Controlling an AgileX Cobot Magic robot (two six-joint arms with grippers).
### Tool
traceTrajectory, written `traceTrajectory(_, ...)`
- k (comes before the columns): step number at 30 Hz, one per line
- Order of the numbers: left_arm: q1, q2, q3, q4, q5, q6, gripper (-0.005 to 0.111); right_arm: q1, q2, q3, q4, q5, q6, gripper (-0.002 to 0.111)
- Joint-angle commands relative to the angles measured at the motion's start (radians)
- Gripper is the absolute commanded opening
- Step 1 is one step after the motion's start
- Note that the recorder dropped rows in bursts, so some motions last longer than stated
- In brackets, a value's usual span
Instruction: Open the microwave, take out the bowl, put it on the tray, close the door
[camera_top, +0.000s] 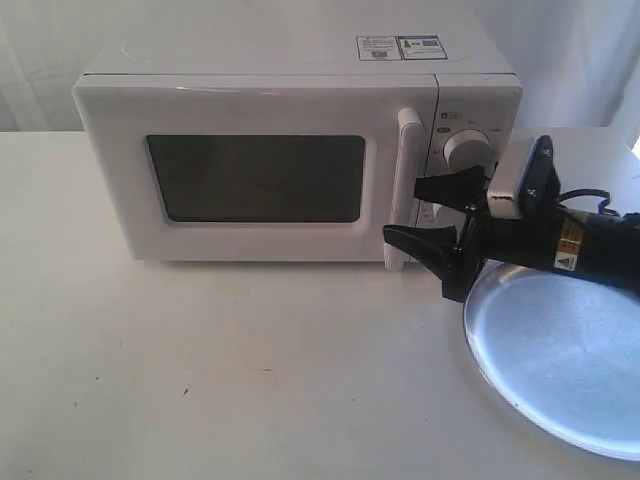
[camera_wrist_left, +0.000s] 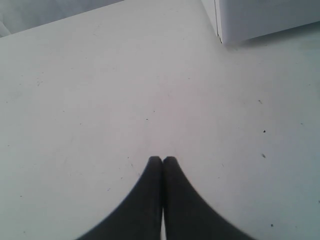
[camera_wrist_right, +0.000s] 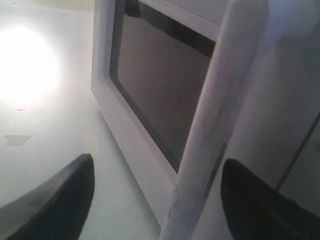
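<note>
**Exterior view.**
- Microwave: white, set at the back of a white table, front facing the camera.
- Door: shut flush with the body, dark window in the middle. Its upright bar handle is on the edge next to the controls.
- Dial: round, white, on the panel beside the handle. Below it the arm covers the panel.
- Stickers: two, on the top of the casing.
- Tray: round, shiny metal, low rim. It lies flat on the table in front of the microwave's control side, partly under the arm.
- Right gripper: black fingers spread apart, tips at the lower half of the handle.

**Left wrist view.**
- Left gripper: both fingers pressed together, nothing between them, over bare table.
- One lower corner of the microwave shows at the frame's edge, well apart from the fingertips.

**Right wrist view.**
- Fingers: wide apart, one on each side of the handle, which runs between them. Contact with the bar cannot be told.
- The door window lies just behind the handle, with the table beyond.
</note>
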Motion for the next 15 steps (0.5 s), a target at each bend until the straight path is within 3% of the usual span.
traceTrajectory(1, 0.0, -0.002, -0.002, -0.008, 0.001, -0.004, 0.0, 0.055, 0.036, -0.027, 0.109, -0.015, -0.044, 0.063)
traceTrajectory(8, 0.0, -0.002, -0.002, -0.008, 0.001, -0.004, 0.0, 0.103, 0.048, -0.051, 0.098, -0.003, -0.044, 0.048)
traceTrajectory(15, 0.0, -0.002, -0.002, -0.008, 0.001, -0.004, 0.0, 0.163, 0.048, -0.06, 0.008, 0.033, -0.042, 0.013)
